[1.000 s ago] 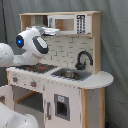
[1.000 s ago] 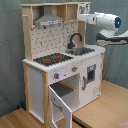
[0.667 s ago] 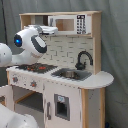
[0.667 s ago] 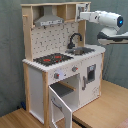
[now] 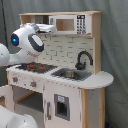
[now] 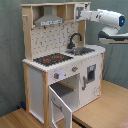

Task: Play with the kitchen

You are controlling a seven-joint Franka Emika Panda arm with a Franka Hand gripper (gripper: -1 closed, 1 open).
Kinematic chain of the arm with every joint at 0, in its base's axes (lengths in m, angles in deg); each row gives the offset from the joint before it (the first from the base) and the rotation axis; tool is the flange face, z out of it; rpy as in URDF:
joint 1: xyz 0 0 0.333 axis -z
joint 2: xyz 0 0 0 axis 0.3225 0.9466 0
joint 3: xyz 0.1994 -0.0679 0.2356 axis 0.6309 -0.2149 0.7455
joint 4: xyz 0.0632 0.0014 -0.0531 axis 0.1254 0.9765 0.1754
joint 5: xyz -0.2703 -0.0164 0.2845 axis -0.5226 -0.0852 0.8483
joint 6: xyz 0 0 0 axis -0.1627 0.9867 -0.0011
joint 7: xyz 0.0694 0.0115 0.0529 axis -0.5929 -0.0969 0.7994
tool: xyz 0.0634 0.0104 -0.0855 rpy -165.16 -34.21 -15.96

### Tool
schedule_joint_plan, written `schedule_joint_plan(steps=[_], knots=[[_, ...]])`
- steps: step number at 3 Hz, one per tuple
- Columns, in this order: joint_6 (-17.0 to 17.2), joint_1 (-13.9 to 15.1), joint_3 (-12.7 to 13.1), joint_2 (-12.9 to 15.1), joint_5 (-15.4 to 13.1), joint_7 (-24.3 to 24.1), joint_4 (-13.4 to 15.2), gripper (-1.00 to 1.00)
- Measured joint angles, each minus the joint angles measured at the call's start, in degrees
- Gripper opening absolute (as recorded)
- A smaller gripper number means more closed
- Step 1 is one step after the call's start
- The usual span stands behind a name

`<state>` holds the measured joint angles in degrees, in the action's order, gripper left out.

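Note:
The kitchen [image 5: 75,100] is a tall white and light-wood toy unit, seen in both exterior views [image 6: 37,80]. It has a black-red hob [image 5: 35,66], a black faucet [image 5: 83,59] over a sink [image 5: 70,75], and a small microwave [image 5: 67,24] up top. A grey hood [image 6: 49,20] hangs above the hob [image 6: 52,59]. My gripper [image 6: 83,15] is raised at the top shelf, right by the microwave front. In the first exterior view my white arm [image 5: 27,40] covers the hood. A lower door [image 6: 59,106] hangs open.
The kitchen stands on a wooden tabletop [image 6: 107,107], whose bare wood runs to the second exterior view's right. A grey curtain [image 5: 115,45] hangs behind. Part of my white base [image 5: 12,120] fills the first exterior view's lower left corner.
In the second exterior view my gripper has risen slightly. The microwave door has swung shut, and the lower door stays open.

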<state>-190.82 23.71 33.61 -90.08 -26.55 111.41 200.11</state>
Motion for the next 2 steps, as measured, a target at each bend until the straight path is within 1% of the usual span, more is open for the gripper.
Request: schedule_joint_plan(steps=[1, 2], knots=[[-0.57, -3.18, -0.93, -2.64, 0.29, -3.34, -3.22, 1.00], [-0.54, -2.77, -0.95, -5.82, 1.22, -8.55, -5.29, 1.00]])
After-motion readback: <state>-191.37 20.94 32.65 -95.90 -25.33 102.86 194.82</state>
